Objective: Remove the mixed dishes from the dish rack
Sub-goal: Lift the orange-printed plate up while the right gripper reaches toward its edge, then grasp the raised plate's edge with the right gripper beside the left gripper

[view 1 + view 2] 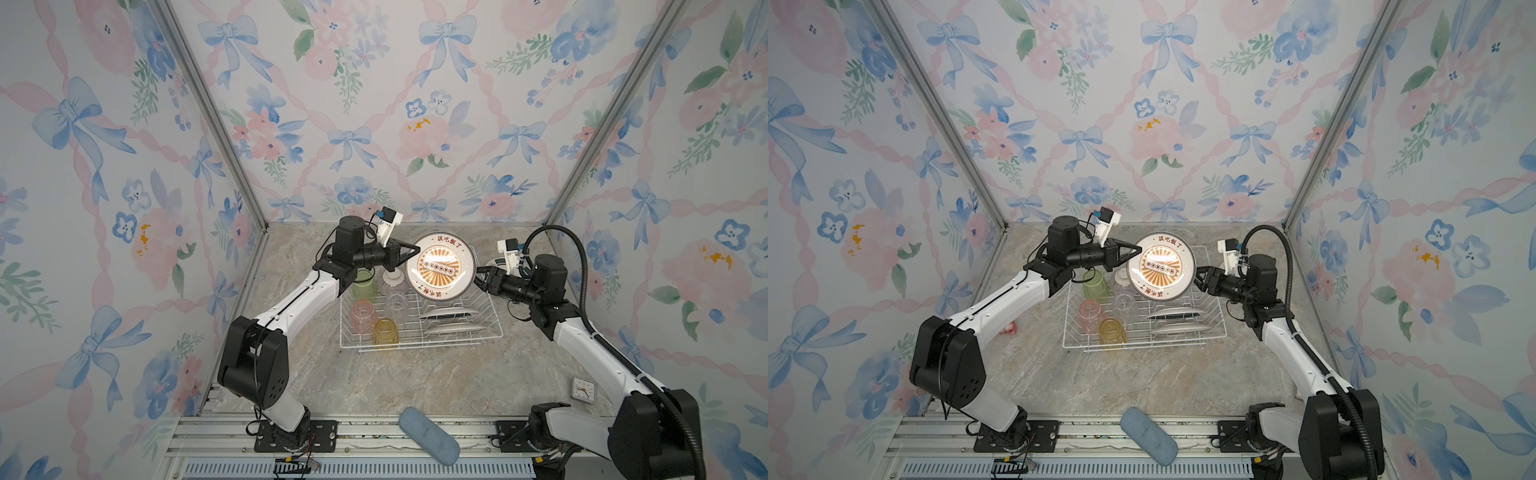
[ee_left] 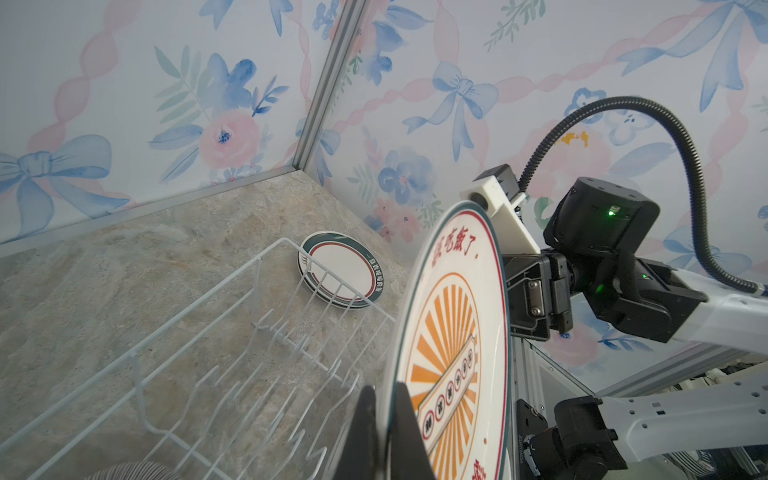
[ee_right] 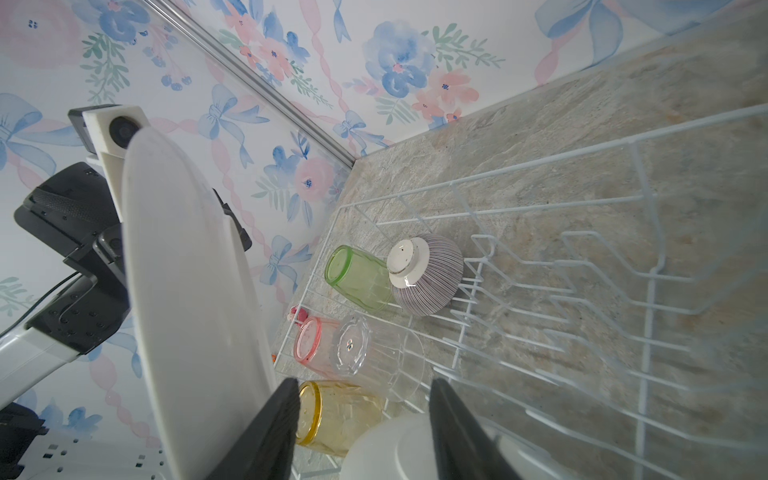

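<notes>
My left gripper (image 1: 417,251) (image 2: 384,388) is shut on the rim of a white printed plate (image 1: 440,266) (image 2: 453,353), held upright above the dish rack (image 1: 419,345). My right gripper (image 1: 478,276) (image 3: 365,382) is open at the plate's opposite edge; the plate's back (image 3: 187,291) lies outside one finger, not between the two. In the rack stand two plates (image 1: 449,313), upturned green (image 3: 357,278), pink (image 3: 309,338), clear (image 3: 374,357) and yellow (image 3: 336,415) tumblers, and a striped bowl (image 3: 428,282). Two stacked plates (image 2: 340,270) lie on the table to the right of the rack.
A blue oblong pad (image 1: 428,434) lies at the table's front edge. A small white clock (image 1: 582,390) sits near the right arm's base. A small pink toy (image 1: 1009,328) lies left of the rack. Floral walls close in three sides.
</notes>
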### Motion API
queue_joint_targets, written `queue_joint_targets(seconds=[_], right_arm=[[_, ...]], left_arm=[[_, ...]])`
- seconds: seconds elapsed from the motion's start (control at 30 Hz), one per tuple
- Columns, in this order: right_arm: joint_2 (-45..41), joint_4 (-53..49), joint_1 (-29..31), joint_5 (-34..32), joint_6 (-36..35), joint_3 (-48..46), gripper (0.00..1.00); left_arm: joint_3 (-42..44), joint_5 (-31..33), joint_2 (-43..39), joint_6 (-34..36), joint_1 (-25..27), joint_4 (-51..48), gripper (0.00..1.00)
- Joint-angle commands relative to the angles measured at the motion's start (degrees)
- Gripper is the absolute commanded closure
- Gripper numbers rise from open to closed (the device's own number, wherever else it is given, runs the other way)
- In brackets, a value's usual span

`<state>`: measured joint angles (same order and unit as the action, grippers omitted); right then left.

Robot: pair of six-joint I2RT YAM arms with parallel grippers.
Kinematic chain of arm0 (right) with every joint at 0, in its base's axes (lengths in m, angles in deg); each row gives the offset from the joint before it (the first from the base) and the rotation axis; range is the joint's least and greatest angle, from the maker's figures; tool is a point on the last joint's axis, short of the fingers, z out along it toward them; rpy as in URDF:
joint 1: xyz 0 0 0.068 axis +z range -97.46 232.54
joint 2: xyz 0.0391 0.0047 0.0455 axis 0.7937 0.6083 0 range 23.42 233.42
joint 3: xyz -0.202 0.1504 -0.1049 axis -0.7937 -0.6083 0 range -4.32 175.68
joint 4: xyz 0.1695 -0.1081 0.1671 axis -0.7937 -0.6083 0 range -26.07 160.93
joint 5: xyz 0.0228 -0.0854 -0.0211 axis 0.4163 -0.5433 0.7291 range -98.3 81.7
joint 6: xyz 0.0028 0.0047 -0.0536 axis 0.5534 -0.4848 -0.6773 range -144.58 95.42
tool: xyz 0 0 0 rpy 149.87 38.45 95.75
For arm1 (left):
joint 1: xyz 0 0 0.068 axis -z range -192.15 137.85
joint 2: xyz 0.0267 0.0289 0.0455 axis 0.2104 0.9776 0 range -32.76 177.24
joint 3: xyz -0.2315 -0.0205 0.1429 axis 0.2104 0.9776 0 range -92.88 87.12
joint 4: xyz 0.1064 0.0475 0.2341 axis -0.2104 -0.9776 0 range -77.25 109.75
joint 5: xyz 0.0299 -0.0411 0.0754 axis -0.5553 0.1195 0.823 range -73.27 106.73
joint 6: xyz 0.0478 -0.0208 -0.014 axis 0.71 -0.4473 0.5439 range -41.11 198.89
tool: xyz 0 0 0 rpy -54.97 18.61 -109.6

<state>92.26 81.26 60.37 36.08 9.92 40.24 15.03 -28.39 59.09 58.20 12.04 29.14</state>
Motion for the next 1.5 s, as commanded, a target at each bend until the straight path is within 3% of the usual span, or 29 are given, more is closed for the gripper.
queue_joint_targets(seconds=[0.0,0.17,0.4,0.6,1.07,1.27,1.47], right_arm=[[-0.7,-2.4,0.9,-1.5,-1.8,1.7,0.46],[-2.7,-9.4,-3.1,-3.6,-4.2,1.4,0.45],[-7.6,-9.2,-10.4,3.7,-3.5,-1.2,0.46],[-9.3,-7.9,-7.9,9.7,-3.9,-0.7,0.46],[-1.7,-0.9,0.4,7.0,-1.2,2.1,0.46],[-0.2,3.2,2.4,6.4,0.9,2.8,0.56],[2.0,3.7,4.5,5.5,0.9,4.2,0.76]], left_arm=[[0.4,-0.6,0.5,-0.5,0.0,3.0,1.00],[-0.9,0.3,-0.1,0.7,-0.7,1.6,1.00],[-2.2,0.7,0.1,1.7,-1.0,0.1,1.00],[-2.6,0.4,0.8,1.4,-1.0,0.4,1.00],[-1.7,-0.8,0.7,0.5,-0.7,1.7,1.00],[-1.5,-1.2,1.3,0.3,-0.7,2.3,1.00],[-1.6,-1.3,2.0,0.1,-0.5,2.8,1.00]])
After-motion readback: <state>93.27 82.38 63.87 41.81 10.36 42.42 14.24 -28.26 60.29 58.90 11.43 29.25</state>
